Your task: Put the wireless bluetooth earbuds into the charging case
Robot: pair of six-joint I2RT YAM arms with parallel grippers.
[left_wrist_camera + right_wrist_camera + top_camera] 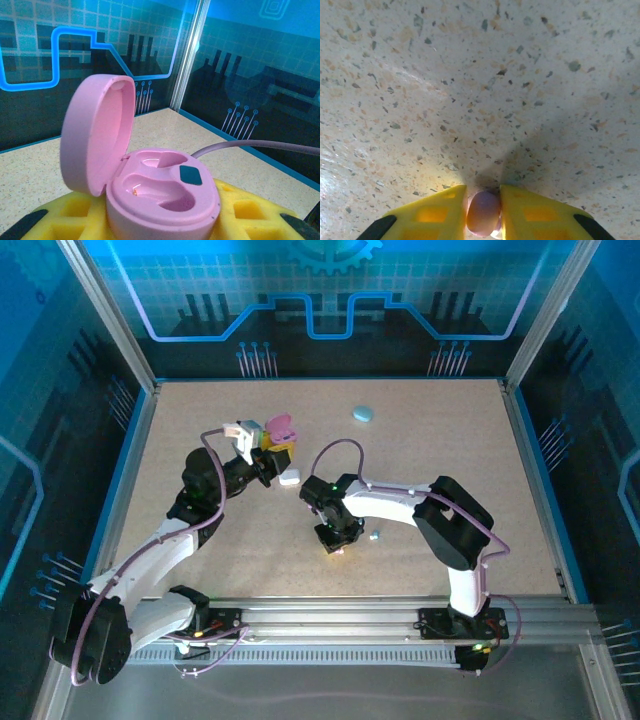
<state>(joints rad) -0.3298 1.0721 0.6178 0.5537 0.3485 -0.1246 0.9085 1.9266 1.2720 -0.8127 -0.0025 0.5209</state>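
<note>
Room: we see bare tabletop (450,440) toward the right rail (536,472).
Left gripper (272,448): clamps the open pink case (165,195).
Right gripper (483,197): pinches a purple earbud (483,214).

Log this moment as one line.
left gripper shut on open pink charging case, both slots empty | right gripper shut on purple earbud | light blue earbud loose on table

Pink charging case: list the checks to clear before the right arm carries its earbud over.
1. Lid of the pink charging case open: ok.
2. Both sockets empty: ok.
3. Case seated in the left gripper: ok.
4. The purple earbud pinched by the right gripper: ok.
5. Earbud lifted off the table: cannot tell.
6. Earbud turned to fit a socket: cannot tell.
</note>
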